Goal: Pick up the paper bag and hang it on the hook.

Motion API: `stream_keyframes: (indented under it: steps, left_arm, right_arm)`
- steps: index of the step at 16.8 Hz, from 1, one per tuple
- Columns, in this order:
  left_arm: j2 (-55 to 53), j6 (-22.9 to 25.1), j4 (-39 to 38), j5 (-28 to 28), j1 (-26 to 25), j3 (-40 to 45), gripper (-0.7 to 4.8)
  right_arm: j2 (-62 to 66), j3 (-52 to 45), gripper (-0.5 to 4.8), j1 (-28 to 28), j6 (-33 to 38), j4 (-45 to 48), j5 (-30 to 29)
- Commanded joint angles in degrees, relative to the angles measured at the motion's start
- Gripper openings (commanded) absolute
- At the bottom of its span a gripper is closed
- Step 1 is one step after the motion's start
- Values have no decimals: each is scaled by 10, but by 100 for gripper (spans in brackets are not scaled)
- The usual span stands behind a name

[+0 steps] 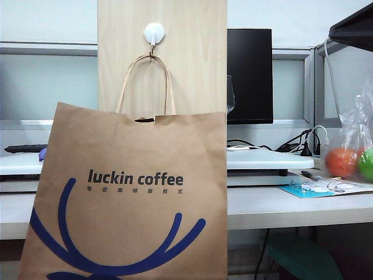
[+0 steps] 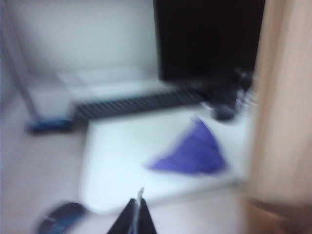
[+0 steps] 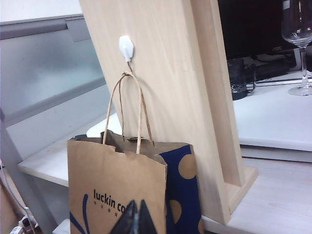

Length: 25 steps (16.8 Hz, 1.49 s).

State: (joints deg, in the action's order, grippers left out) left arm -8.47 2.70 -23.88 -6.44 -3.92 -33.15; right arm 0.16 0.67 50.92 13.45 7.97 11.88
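The brown paper bag (image 1: 128,192), printed "luckin coffee" with blue curves, hangs by both twisted loop handles (image 1: 145,76) from the white hook (image 1: 154,32) on the tall wooden board (image 1: 192,58). The right wrist view shows the same bag (image 3: 114,180) with its navy dotted side, under the hook (image 3: 126,48). My right gripper (image 3: 137,207) is shut and empty, a short way in front of the bag. In the blurred left wrist view my left gripper (image 2: 136,207) is shut, away from the bag, beside the board (image 2: 285,97). Neither gripper shows clearly in the exterior view.
A clear plastic bag of orange and green fruit (image 1: 349,154) sits at the right. Behind the board stand a black monitor (image 1: 249,76), a wine glass (image 3: 297,29) and a white platform (image 1: 268,158). A purple cloth (image 2: 192,151) and a keyboard (image 2: 136,103) lie behind the board.
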Motion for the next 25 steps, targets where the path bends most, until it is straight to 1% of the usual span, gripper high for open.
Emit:
stream_keyframes:
  steps: [1,2,4,5,6,9,12,13,16,18,20,25]
  left_arm:
    - [28,-2,108,-17,-21,81,-5]
    - [33,-12,130,-27,-24,105,-5]
    - [34,-37,179,-26,-23,157,-5]
    - [34,-58,234,-31,-18,205,-5]
    - [34,-64,253,-40,-14,228,-5]
    - [37,-68,286,-39,-7,283,-5]
    - [81,-72,305,-37,-8,327,-5]
    - [82,-76,291,-37,-8,326,-5]
    - [83,-76,287,-33,-6,326,-5]
    - [83,-77,288,0,18,326,-5]
    - [83,-76,287,13,33,326,-5]
    - [83,-87,286,17,38,326,-5]
  right_arm:
    - [0,-4,0,0,-2,4,0]
    - [0,-4,0,0,-2,3,0]
    - [0,-4,0,1,-2,3,0]
    - [0,-4,0,0,-2,2,0]
    - [0,-4,0,0,-2,0,0]
    - [0,-4,0,1,-2,-8,0]
    - [0,-4,0,0,-2,-9,0]
    - [0,-4,0,0,-2,-9,0]
    - [0,-4,0,0,-2,-9,0]
    - [0,-4,0,0,-2,-9,0]
    - [0,-4,0,0,-2,-9,0]
    - [0,-4,0,0,-2,-9,0]
